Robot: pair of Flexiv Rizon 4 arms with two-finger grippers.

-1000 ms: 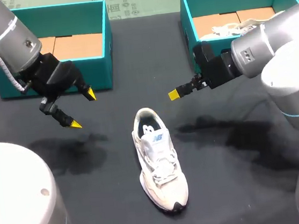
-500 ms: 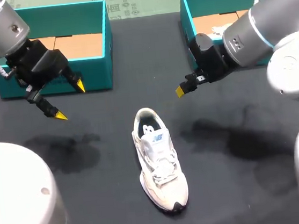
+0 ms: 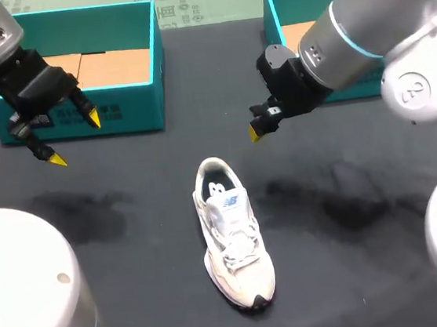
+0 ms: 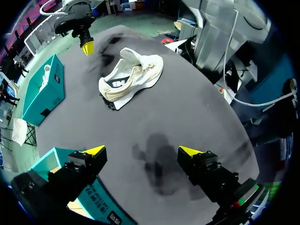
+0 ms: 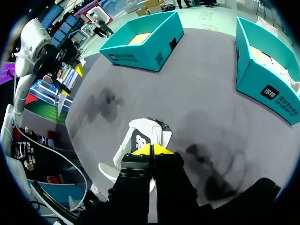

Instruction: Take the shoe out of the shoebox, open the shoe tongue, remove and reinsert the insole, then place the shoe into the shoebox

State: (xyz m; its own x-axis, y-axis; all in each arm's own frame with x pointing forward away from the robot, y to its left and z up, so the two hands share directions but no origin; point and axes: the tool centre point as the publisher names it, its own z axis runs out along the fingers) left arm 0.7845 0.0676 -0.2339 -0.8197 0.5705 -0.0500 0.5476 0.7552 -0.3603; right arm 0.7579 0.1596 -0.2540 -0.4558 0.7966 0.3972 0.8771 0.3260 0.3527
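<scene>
shoe spot: the shoe (image 3: 234, 244) is sitting upright on its sole out on the bench (image 3: 350, 275), well clear of the left shoebox (image 3: 129, 103) and the right shoebox (image 3: 272, 23), heel end pointing their way.
left tool: the left tool (image 3: 73, 138) is hanging well away from the shoe, off past its heel on the left, spread wide and carrying nothing.
right tool: the right tool (image 3: 254, 133) is hovering near the shoe, just past its heel on the right, tips pressed together with nothing between them.
handling guess: I'm reckoning it's light, with a soft, squashy upper, floppy laces and a stiffer sole, so it's probably tipping easily if pushed.
where to grab: I'd be pinching the heel collar or the side walls to steady it, then the tongue's top edge.
what's changing: the shoe isn't budging. The left tool is backing away from it toward the left shoebox, and the right tool is rising a little near the heel.
</scene>
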